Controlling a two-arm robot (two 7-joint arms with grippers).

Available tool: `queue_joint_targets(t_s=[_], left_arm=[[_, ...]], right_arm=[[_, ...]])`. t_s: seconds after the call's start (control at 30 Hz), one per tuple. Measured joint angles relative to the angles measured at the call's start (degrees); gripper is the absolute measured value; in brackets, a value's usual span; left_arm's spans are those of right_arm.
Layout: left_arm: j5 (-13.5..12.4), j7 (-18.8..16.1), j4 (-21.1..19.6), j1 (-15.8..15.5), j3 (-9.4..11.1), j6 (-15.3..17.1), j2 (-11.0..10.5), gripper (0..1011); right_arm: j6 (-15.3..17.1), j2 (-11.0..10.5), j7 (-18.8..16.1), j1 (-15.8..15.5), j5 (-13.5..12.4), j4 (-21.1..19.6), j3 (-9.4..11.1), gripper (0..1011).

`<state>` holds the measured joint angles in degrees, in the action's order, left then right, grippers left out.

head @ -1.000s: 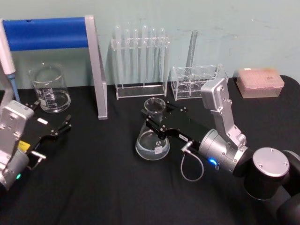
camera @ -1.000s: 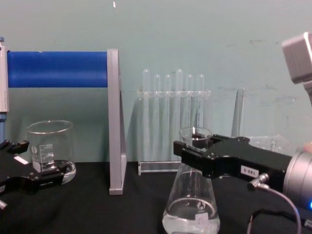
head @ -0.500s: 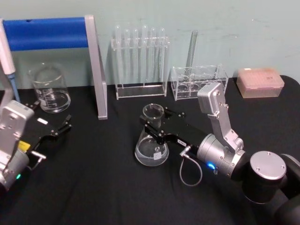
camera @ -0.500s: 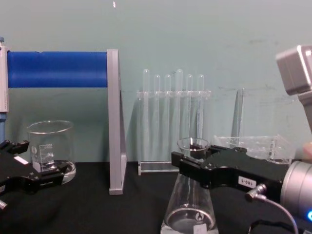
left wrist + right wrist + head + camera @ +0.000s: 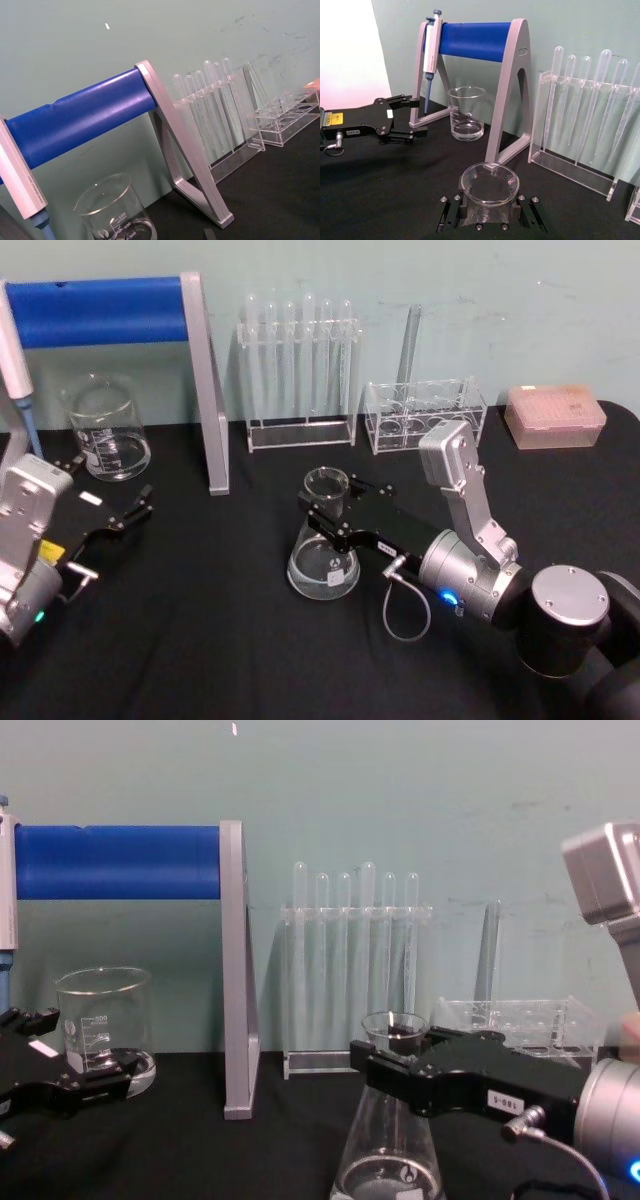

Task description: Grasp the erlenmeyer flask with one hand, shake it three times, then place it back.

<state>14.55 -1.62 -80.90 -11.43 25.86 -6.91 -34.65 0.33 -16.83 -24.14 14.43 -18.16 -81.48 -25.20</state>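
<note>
The right tool (image 5: 327, 512) has lowered the erlenmeyer flask (image 5: 324, 552) slightly leftward.

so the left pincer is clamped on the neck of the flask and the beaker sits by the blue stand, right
Not quite: the right pincer, not the left, is clamped on the neck of the erlenmeyer flask, as the head view shows. The left pincer rests open near the beaker, which does sit by the blue stand.

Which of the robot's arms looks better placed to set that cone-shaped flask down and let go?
The right. Its gripper is clamped on the erlenmeyer flask's neck, low over the black table. The left gripper sits open far off, near the beaker.
</note>
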Motion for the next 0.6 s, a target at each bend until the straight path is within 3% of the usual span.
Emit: queue_joint_targets(t_s=[0.6], left_arm=[[0.0, 0.0, 0.0, 0.0, 0.0, 0.0, 0.0, 1001]], right_arm=[[0.7, -0.2, 0.2, 0.0, 0.4, 0.0, -0.3, 457]])
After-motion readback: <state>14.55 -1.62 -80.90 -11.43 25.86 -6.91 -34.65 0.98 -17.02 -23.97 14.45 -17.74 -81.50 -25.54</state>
